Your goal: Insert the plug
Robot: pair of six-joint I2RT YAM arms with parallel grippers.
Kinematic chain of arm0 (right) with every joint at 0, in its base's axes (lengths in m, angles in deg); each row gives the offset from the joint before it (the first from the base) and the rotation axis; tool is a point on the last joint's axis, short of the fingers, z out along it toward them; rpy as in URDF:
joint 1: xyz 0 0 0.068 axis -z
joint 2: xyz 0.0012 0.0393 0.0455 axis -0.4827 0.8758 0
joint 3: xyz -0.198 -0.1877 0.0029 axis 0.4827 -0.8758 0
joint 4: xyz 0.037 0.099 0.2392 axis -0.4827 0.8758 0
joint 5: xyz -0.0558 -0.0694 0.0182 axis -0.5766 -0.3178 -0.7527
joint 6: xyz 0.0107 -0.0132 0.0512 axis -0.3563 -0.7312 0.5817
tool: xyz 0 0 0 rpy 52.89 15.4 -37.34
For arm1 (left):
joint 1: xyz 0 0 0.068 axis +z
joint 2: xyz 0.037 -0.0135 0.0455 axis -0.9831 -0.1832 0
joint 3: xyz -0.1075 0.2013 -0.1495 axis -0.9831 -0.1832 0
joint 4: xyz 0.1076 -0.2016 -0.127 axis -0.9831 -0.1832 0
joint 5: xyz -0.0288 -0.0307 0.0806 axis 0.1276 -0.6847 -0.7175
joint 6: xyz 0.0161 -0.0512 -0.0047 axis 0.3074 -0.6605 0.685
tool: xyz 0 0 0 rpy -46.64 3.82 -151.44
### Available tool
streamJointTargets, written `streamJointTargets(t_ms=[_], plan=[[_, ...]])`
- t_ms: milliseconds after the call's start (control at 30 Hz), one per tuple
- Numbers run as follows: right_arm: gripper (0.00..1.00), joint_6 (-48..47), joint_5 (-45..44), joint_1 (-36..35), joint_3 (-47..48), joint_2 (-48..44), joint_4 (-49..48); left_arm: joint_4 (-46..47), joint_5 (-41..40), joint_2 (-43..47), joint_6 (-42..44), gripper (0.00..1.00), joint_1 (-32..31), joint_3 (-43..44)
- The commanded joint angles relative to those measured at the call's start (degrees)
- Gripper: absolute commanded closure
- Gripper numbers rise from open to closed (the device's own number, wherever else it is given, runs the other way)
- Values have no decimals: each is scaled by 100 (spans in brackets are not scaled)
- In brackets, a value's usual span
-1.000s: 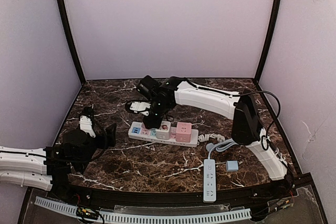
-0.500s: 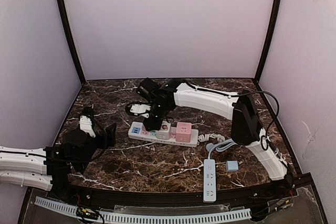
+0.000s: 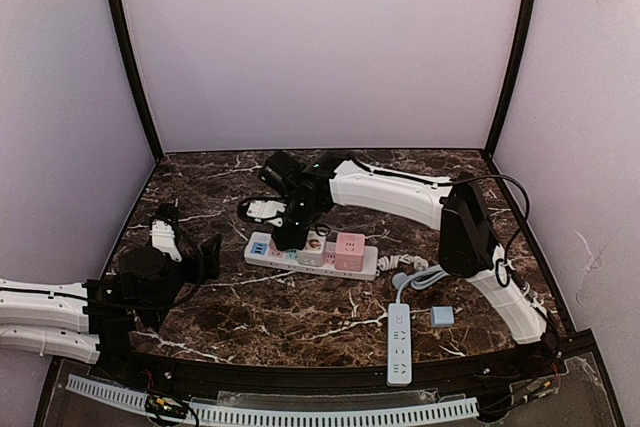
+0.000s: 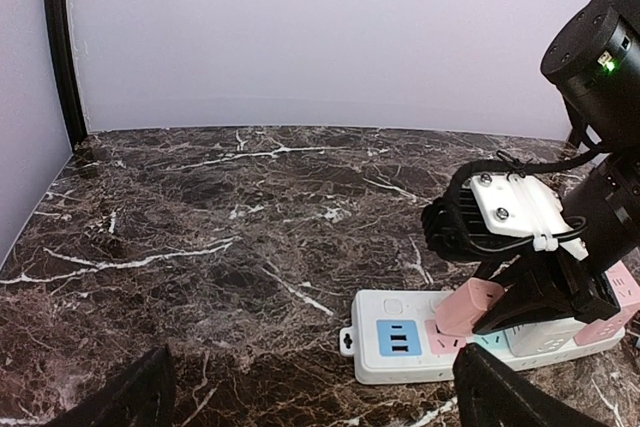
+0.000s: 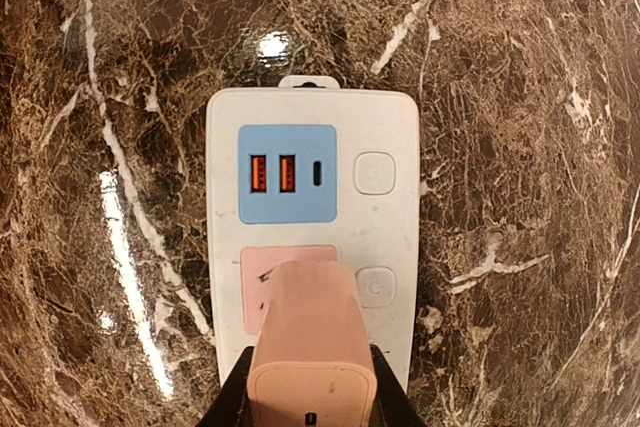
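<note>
A white power strip [image 3: 312,255] lies in the middle of the marble table, with a blue USB panel [image 5: 286,173] at its left end and a pink socket [image 5: 262,277] beside it. My right gripper [image 5: 312,409] is shut on a pink plug adapter [image 5: 310,347] and holds it tilted, its tip at the pink socket. The left wrist view shows the adapter [image 4: 468,305] leaning onto the strip [image 4: 400,349] under the right gripper. My left gripper [image 3: 190,252] is open and empty, left of the strip; its dark fingertips [image 4: 130,397] frame the bottom of its view.
Several cube adapters, among them a pink one [image 3: 350,250], sit plugged into the strip's right part. A second, slim white power strip [image 3: 399,342] and a small blue cube [image 3: 442,315] lie near the front right, with a coiled cable [image 3: 410,272]. Purple walls enclose the table.
My right gripper has shifted slightly down toward the strip with the pink adapter. The left arm has not moved.
</note>
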Motion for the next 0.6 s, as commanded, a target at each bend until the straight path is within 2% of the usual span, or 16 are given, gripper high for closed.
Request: streamJointTargets(t_ms=[0, 133, 567], plan=[[100, -221, 269, -89, -51, 344, 763, -22, -93, 69, 55, 4, 12, 56], [100, -295, 554, -246, -456, 113, 1019, -13, -107, 60, 56, 4, 11, 47], [100, -88, 369, -796, -1920, -1041, 1106, -82, -121, 248, 30, 4, 15, -1]])
